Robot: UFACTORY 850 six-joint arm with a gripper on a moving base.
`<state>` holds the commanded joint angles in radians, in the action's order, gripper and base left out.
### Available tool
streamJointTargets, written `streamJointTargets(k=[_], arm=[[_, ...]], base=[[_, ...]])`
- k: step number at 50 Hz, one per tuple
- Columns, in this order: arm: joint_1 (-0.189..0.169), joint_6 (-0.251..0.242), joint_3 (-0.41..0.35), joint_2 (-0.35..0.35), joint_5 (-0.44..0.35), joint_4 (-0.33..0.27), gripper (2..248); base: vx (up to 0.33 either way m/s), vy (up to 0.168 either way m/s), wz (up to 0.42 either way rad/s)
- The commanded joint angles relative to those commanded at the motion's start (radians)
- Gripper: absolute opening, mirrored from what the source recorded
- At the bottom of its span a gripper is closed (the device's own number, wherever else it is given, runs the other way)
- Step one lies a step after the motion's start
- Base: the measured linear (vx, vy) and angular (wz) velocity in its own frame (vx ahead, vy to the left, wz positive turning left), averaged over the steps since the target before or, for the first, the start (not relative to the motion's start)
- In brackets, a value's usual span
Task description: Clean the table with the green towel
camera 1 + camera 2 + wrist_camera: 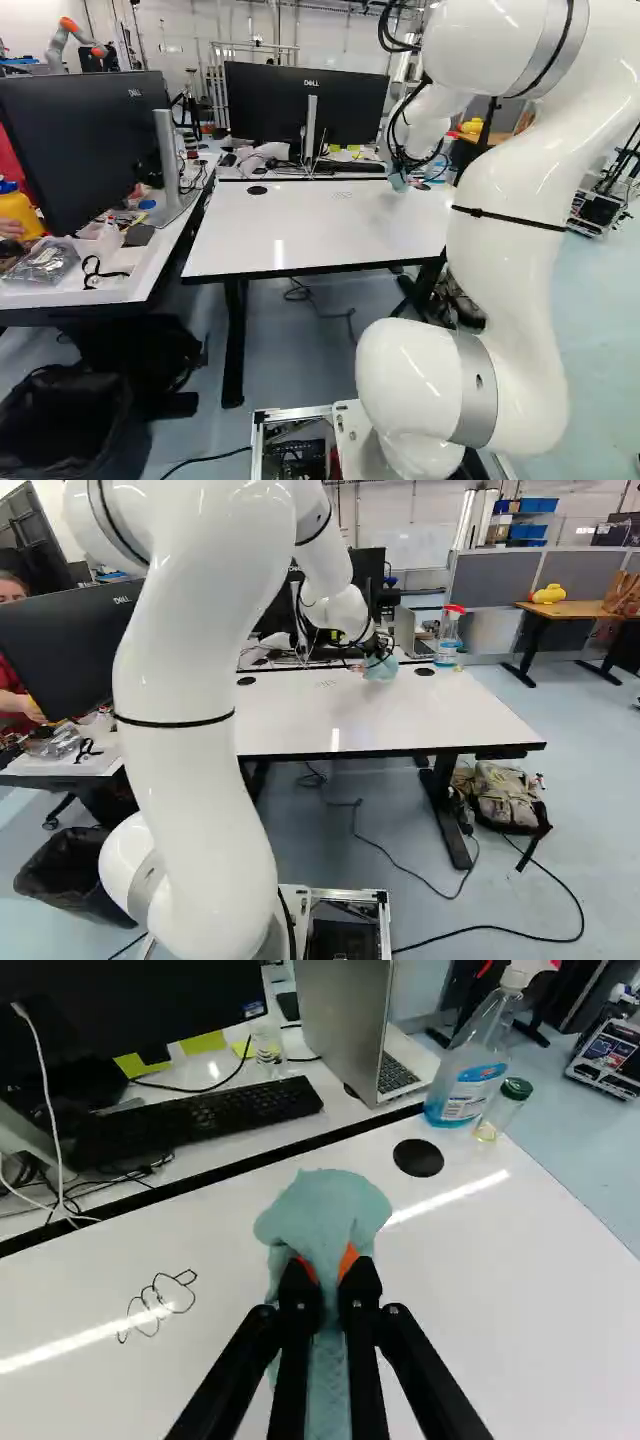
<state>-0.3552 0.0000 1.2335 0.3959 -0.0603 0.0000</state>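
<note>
The gripper pinches the towel near the table's far edge, beside a scribble. Far right corner: a bottle.

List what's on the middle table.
A spray bottle, a jar, a black scribble and two round black caps. The towel in the hand hides whatever lies beneath it.

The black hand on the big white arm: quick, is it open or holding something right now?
Hand: closed, holding the green towel, which is pinched between its two fingers and bulges out past their tips.
</note>
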Motion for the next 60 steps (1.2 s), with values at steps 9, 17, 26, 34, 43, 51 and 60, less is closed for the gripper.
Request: streamJointTargets(k=[9, 17, 26, 34, 43, 51, 60], arm=[[-0.004, 0.000, 0.054, 0.045, 0.000, 0.000, 39], [-0.003, 0.000, 0.068, 0.067, 0.000, 0.000, 39], [-0.003, 0.000, 0.069, 0.084, 0.000, 0.000, 39], [-0.003, 0.000, 0.071, 0.100, 0.000, 0.000, 39], [-0.002, 0.000, 0.083, 0.126, 0.000, 0.000, 39], [0.000, 0.000, 0.107, 0.159, 0.000, 0.000, 39], [0.001, 0.000, 0.121, 0.187, 0.000, 0.000, 39]], base=[[0.000, 0.000, 0.000], [0.000, 0.000, 0.000], [0.000, 0.000, 0.000], [0.000, 0.000, 0.000], [0.000, 0.000, 0.000], [0.000, 0.000, 0.000], [0.000, 0.000, 0.000]])
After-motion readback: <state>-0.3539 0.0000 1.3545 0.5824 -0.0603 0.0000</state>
